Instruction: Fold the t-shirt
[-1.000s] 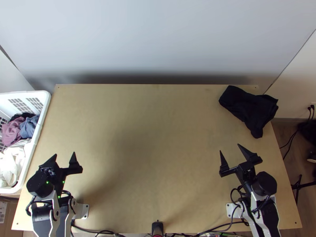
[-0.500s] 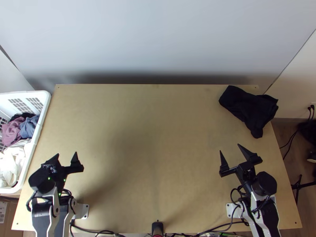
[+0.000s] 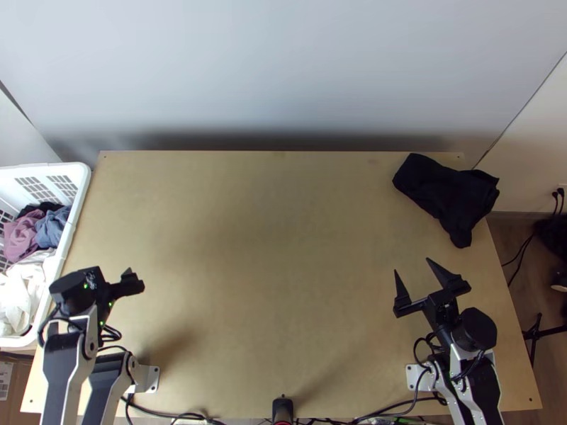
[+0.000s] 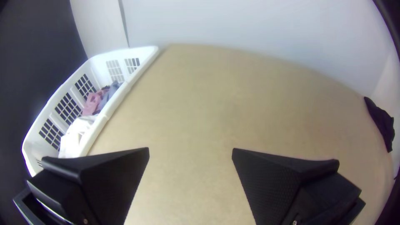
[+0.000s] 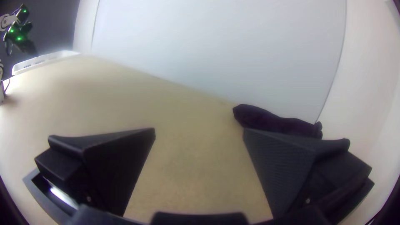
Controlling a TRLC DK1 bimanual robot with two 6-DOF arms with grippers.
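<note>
My left gripper point(image 3: 110, 274) is over the table's left part beside the basket, and in the left wrist view the left gripper point(image 4: 191, 148) stands open with nothing between its fingers. On the near right of the table is my right gripper point(image 3: 412, 265); in its wrist view the right gripper point(image 5: 199, 129) is also open, holding nothing. A black cloth point(image 3: 445, 193) lies bunched at the table's far right corner, beyond the right gripper and apart from it. The same black cloth point(image 4: 381, 125) appears in the left wrist view, and the dark cloth point(image 5: 271, 121) in the right wrist view. Whether it is a t-shirt I cannot tell.
A white slatted basket point(image 3: 74, 230) at the table's left edge holds pink point(image 3: 23, 235), blue point(image 3: 52, 227) and white clothes point(image 3: 21, 290). A pale wall point(image 3: 283, 71) stands behind the table point(image 3: 276, 234). Cables point(image 3: 170, 416) run along the near edge.
The left arm has changed pose: its links have swung a little up and left in the top view, and its fingers look shorter there. The right arm and the black cloth have stayed still.
</note>
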